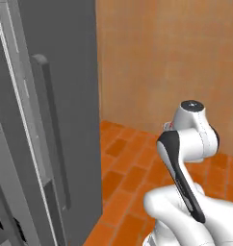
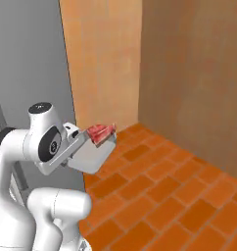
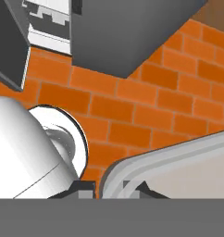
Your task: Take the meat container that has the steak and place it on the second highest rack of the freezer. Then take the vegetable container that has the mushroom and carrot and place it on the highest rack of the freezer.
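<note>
pincer [image 2: 80,138] clamped on meat container [image 2: 93,154] rim | steak [image 2: 101,131] riding inside, tray tilted | carried clear of freezer [image 1: 65,96] door, above floor, pending rack placement

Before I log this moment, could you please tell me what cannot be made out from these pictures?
- Freezer racks: in the left base view the door stands edge-on and hides the shelves.
- Meat container: in the right base view the arm covers its near end; in the hand view the bottom edge cuts it off.
- Steak: the container's rim hides its lower part.
- Gripper: fingers barely show, so the grip point is unclear.
</note>
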Controlling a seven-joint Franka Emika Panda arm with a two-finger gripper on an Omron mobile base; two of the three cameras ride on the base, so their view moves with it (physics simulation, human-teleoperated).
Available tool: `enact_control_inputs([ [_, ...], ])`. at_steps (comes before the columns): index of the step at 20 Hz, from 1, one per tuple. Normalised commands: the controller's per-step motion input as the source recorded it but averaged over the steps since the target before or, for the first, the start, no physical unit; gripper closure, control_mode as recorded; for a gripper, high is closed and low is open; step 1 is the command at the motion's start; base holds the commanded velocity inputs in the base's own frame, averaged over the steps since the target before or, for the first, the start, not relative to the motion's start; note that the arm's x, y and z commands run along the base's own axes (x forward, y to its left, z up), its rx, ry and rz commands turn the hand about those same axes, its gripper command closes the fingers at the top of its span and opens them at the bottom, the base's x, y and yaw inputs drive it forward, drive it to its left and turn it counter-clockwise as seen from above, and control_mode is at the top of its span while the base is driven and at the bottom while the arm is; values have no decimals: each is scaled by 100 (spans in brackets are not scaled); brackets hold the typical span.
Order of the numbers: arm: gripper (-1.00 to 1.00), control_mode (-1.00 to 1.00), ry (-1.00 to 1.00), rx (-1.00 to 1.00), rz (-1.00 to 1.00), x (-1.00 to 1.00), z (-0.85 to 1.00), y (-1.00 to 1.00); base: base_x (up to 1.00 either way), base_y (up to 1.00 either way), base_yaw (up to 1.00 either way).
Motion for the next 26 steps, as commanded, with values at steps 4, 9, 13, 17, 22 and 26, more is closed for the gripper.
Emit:
enact_control_inputs([
  [4, 100, 100, 0, 0, 0, 0, 0, 0, 68, -15, 92],
  [9, 100, 100, 0, 0, 0, 0, 0, 0, 19, -3, 100],
  [13, 100, 100, 0, 0, 0, 0, 0, 0, 6, -1, 100],
  [17, 100, 100, 0, 0, 0, 0, 0, 0, 6, 0, 100],
  [22, 100, 100, 0, 0, 0, 0, 0, 0, 21, -44, 76],
  [26, 100, 100, 0, 0, 0, 0, 0, 0, 23, -60, 43],
])
